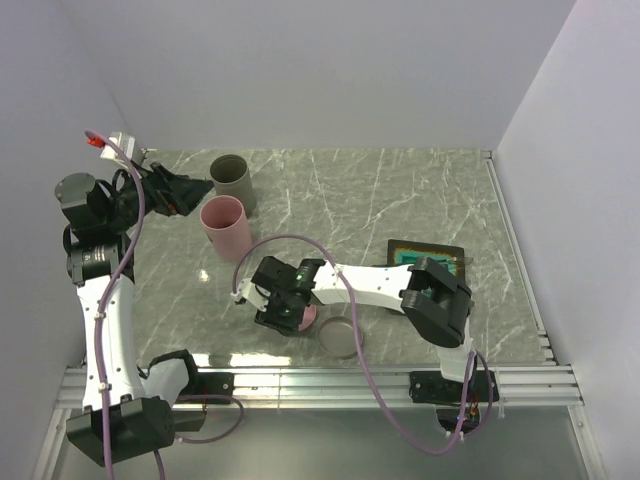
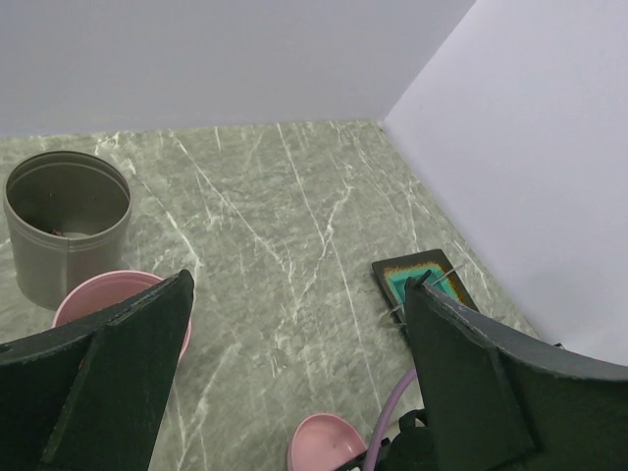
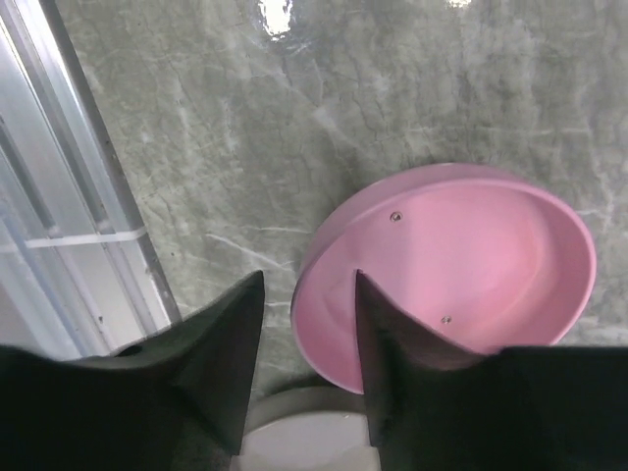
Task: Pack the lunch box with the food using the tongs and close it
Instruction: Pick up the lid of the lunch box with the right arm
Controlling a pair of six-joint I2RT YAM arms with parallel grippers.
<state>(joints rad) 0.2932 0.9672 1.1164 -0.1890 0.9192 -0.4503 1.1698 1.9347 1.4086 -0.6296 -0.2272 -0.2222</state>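
Straddling the rim of the pink lid (image 3: 461, 265), low centre in the top view, the right gripper (image 3: 307, 277) has one finger outside the rim and the other over the lid's hollow. The fingers (image 3: 226, 373) stand at a middling gap, a sliver of worktop (image 1: 400, 190) showing between the outer finger and the rim, so nothing is clamped. The lid lies hollow side up.

A grey lid (image 1: 340, 337) lies just beside it, lower and to the right.

Centre right: a dark tray (image 1: 427, 255) with a teal inner face. A thin pale strip at its corner looks like the tongs (image 2: 395, 312); food too small to make out.

Centre left: a pink cup (image 1: 225, 225), upright.

Upper left: the left gripper (image 2: 299, 285) hangs above the worktop, fingers spread wide, holding nothing. A grey cup (image 1: 233, 183) stands upright just behind the pink cup.
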